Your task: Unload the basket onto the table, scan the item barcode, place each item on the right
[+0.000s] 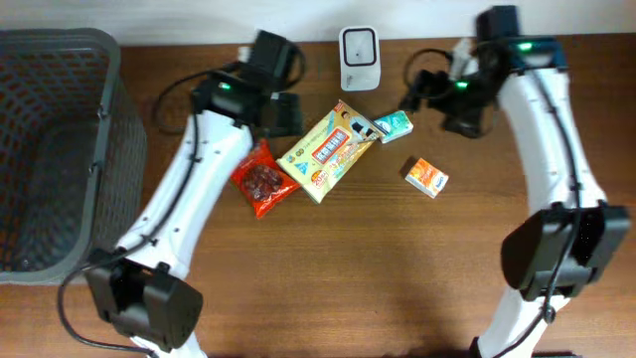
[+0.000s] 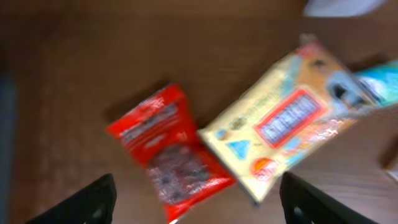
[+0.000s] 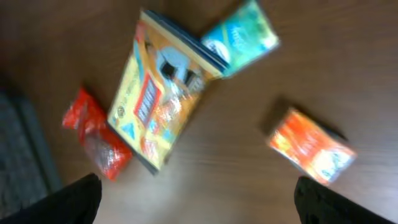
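The yellow rectangular plastic snack packet [image 1: 328,151] lies flat near the middle of the brown wooden desk [image 1: 397,268]. In the overhead view its long side runs from 7 to 1 o'clock. A red crinkly plastic snack packet [image 1: 263,179] lies at its 8 o'clock, touching its lower end. A small teal plastic packet [image 1: 395,124] sits at its 2 o'clock, against the upper end. A small orange cardboard box [image 1: 426,177] lies apart from it at 4 o'clock. The white rounded scanner unit [image 1: 358,47] stands at 12 o'clock by the far edge of the desk, apart from all four items. Both wrist views are too blurred to make out a barcode.

The left pincer [image 2: 198,180] hangs above the red packet and the lower end of the yellow packet. Its fingers are spread wide with nothing between them. In the overhead view it is at about 11 o'clock from the yellow packet. The right pincer [image 3: 198,183] is also spread wide and holds nothing, and it hangs at 2 o'clock beyond the teal packet. A grey mesh plastic basket [image 1: 109,149] stands at 9 o'clock, at the left end of the desk.
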